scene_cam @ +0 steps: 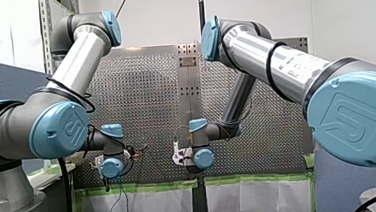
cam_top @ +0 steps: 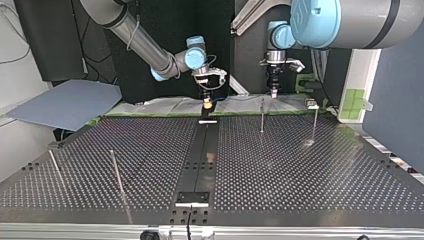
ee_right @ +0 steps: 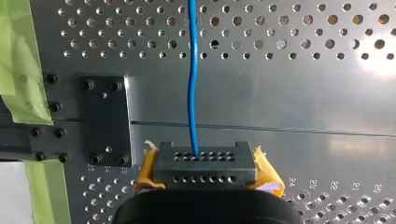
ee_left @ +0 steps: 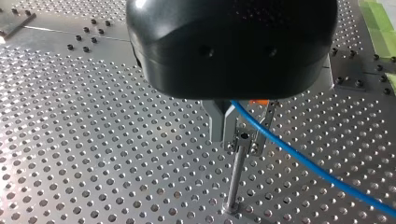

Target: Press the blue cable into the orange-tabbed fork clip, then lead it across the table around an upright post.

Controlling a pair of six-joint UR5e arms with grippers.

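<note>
Right end effector [ee_right: 205, 170] clamps blue cable [ee_right: 191, 84] (above perforated table [ee_right: 289, 105]).

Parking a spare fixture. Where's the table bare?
Top view: free near-right, centre strip to table edge, and between strip and two near posts. Crowded at far edge: my left gripper, my right gripper, two far posts, blue cable.
</note>
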